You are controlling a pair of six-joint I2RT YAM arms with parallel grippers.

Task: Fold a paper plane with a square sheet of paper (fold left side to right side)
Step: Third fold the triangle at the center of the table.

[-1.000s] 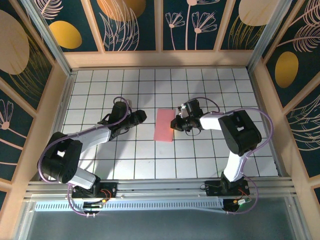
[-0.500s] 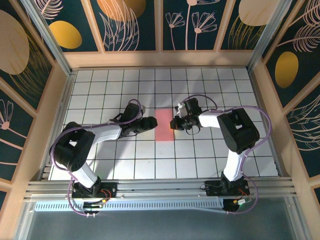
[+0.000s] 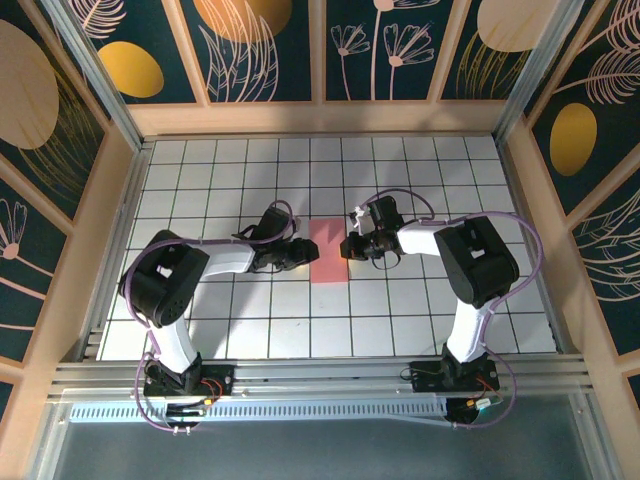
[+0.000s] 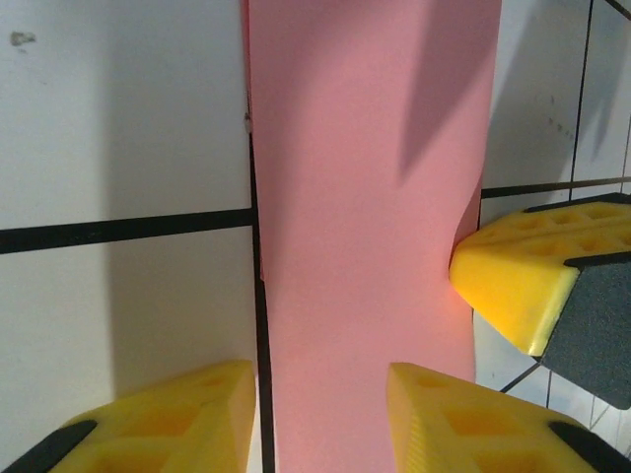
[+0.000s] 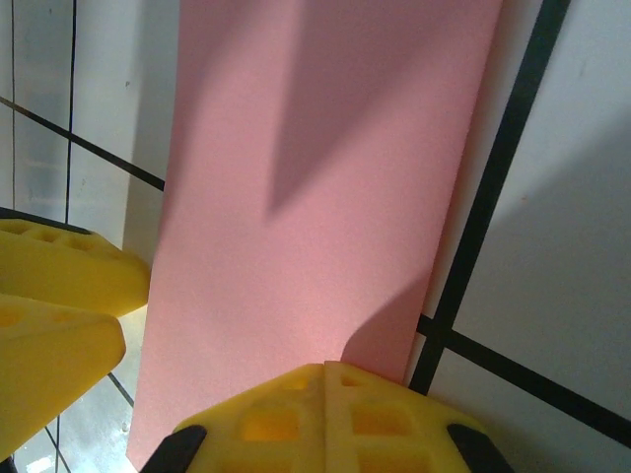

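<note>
Pink paper (image 3: pixel 329 251) mid-frame looks thin, light & floppy; pinch an edge, gently. Left pincer (image 4: pixel 320 414) jaws apart over it; right pincer (image 5: pixel 325 399) closed w/ tips at its edge.

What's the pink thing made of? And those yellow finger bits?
The flat salmon-pink sheet looks like thin matte paper: crisp straight edges, no shine. The yellow fingertips look like moulded plastic or rubber, with pitted recesses; I cannot tell which.

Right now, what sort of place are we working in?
Likely a purpose-built robot test cell, not a home: a white grid-tiled tabletop, wooden-framed walls with dark floral panels closing it in, and an aluminium rail along the near edge.
</note>
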